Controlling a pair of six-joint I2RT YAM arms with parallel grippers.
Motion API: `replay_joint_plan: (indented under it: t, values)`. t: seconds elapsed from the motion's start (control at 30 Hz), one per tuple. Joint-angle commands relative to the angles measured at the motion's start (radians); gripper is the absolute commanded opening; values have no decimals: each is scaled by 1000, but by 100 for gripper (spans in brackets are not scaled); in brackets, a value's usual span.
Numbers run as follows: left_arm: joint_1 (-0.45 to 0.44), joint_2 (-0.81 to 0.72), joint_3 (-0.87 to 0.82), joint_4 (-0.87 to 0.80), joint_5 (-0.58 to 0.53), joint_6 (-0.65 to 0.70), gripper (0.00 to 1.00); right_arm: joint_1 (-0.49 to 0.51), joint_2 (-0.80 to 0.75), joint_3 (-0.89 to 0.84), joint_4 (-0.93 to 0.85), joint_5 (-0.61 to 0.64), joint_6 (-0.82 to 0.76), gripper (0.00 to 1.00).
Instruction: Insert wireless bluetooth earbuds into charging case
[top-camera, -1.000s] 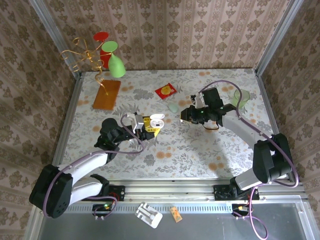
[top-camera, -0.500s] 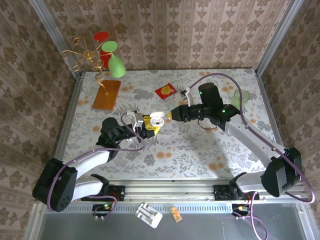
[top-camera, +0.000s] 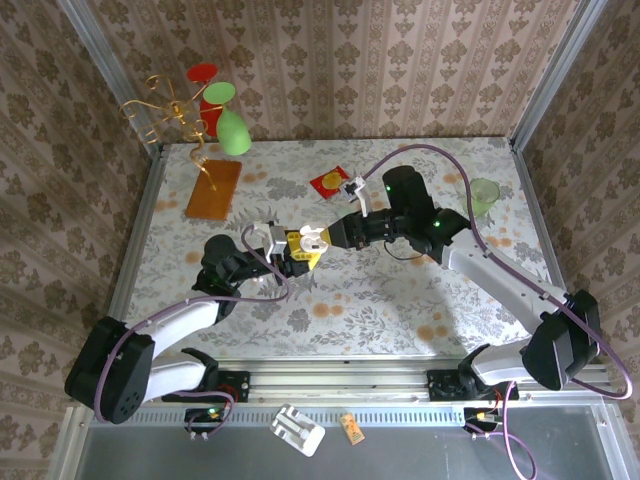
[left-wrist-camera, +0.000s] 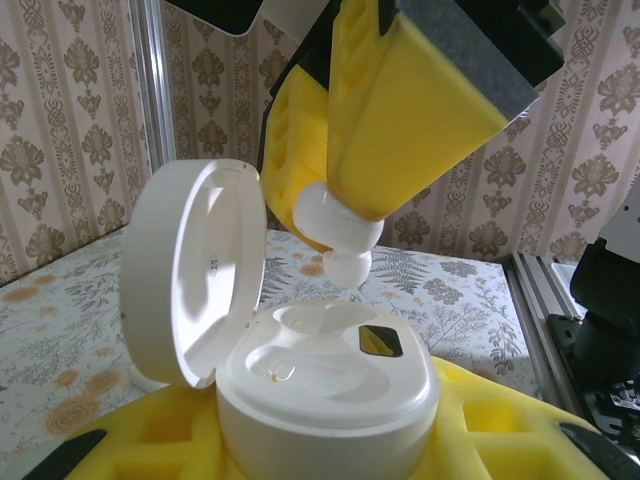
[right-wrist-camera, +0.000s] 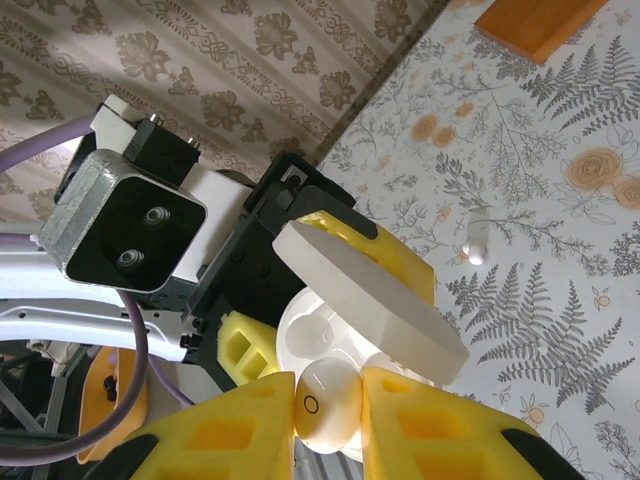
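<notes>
My left gripper (top-camera: 298, 250) (left-wrist-camera: 330, 445) is shut on the white charging case (left-wrist-camera: 330, 390) (top-camera: 312, 240), its yellow foam fingers along the case's sides. The lid (left-wrist-camera: 190, 270) stands open and both sockets look empty. My right gripper (top-camera: 327, 237) (right-wrist-camera: 328, 412) is shut on a small white earbud (right-wrist-camera: 325, 405) (left-wrist-camera: 342, 250). It hangs just above the far socket of the case (right-wrist-camera: 325, 325), not touching it. A second earbud (right-wrist-camera: 477, 240) lies on the patterned table beyond the case.
An orange block (top-camera: 213, 188) lies at the back left beside a wire stand with green and red pieces (top-camera: 205, 105). A red packet (top-camera: 331, 181) sits behind the grippers. A green cup (top-camera: 484, 193) stands at the back right. Walls close in the table.
My right gripper has moved left with the earbud, from beside the case to just over its open top. The left gripper and the case have stayed where they were.
</notes>
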Motion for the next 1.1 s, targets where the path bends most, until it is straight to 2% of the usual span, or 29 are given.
replay_joint_plan:
  t: [0.0, 0.67, 1.07]
  values:
    - [7, -27, 17, 32, 6, -16, 26, 9, 13, 23, -6, -18, -32, 21]
    - [7, -12, 33, 49, -19, -15, 26, 15, 50, 30, -57, -19, -69, 22]
    - [8, -1, 31, 65, -5, -21, 26, 21, 50, 21, 38, -23, 15, 21]
